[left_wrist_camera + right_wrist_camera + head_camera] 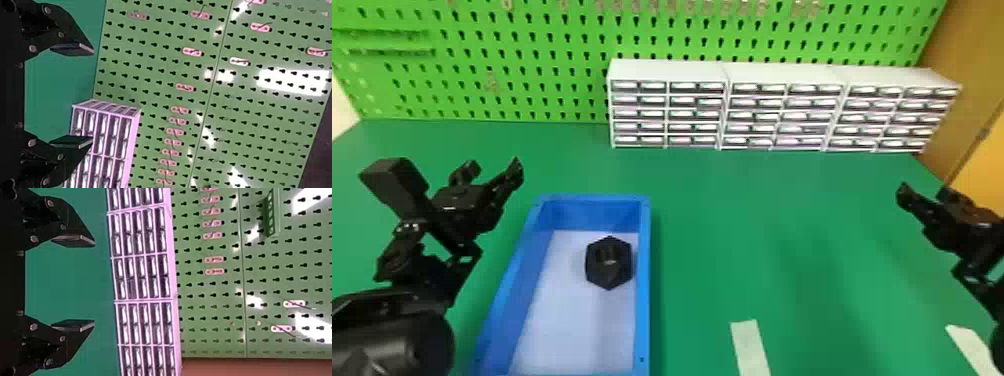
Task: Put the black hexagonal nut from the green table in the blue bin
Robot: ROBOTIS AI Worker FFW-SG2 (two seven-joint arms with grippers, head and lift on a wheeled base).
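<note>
Black nut [608, 263], one: in blue bin [643, 280], near its right wall, where the task wants it. Left tool [92, 95], right tool [94, 283]: both open, empty, above the surface [732, 225] toward opposite edges, presumably to clear the bin.

The green table [712, 200] is carrying white drawer units [782, 75] along its far edge, a blue bin [643, 300] farther in, one pale strip [751, 347] beside it, and another strip [969, 345] lying towards the right edge.
</note>
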